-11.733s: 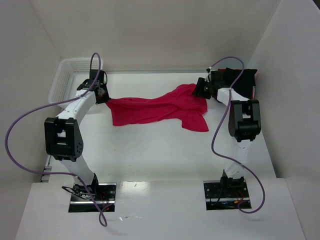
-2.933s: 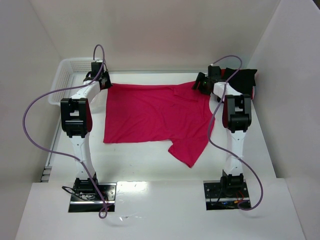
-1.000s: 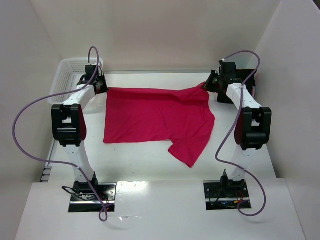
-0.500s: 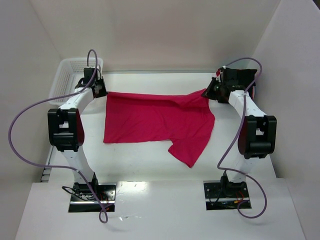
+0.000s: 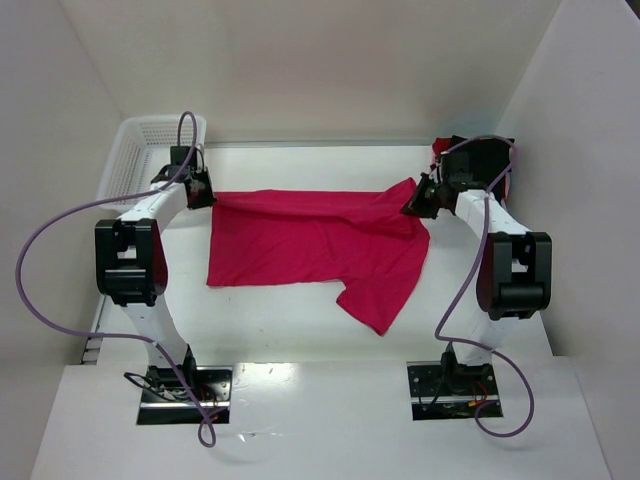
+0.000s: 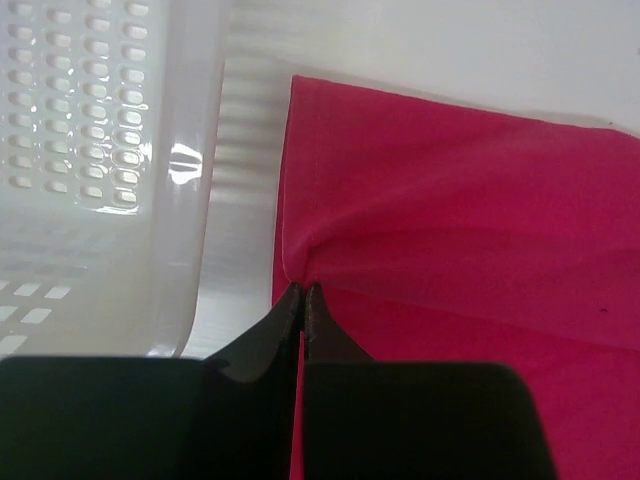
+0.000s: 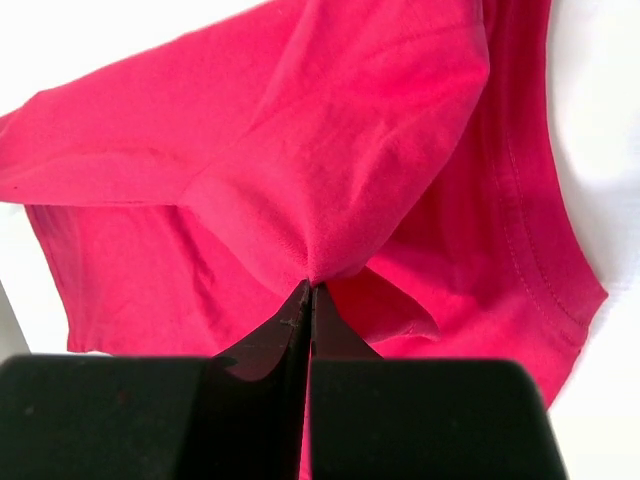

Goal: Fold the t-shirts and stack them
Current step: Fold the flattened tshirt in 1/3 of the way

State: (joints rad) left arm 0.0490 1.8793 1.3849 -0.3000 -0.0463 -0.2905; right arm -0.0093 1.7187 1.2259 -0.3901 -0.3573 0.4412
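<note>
Pinching the crimson t-shirt (image 5: 310,245) at both far corners: your left gripper (image 6: 302,292) is clamped on its edge just beside the white mesh basket (image 6: 90,150), and your right gripper (image 7: 308,288) is clamped on a bunched fold. Shirt lies spread across the table (image 5: 300,330), one sleeve trailing toward you. Black t-shirt (image 5: 492,156) heaped behind the right gripper.

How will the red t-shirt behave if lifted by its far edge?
Probably floppy: the red t-shirt puckers into folds where the left fingers and right fingers pinch it. Held only at two points, its middle would likely sag. It seems light, since thin pinches raise its edge.
</note>
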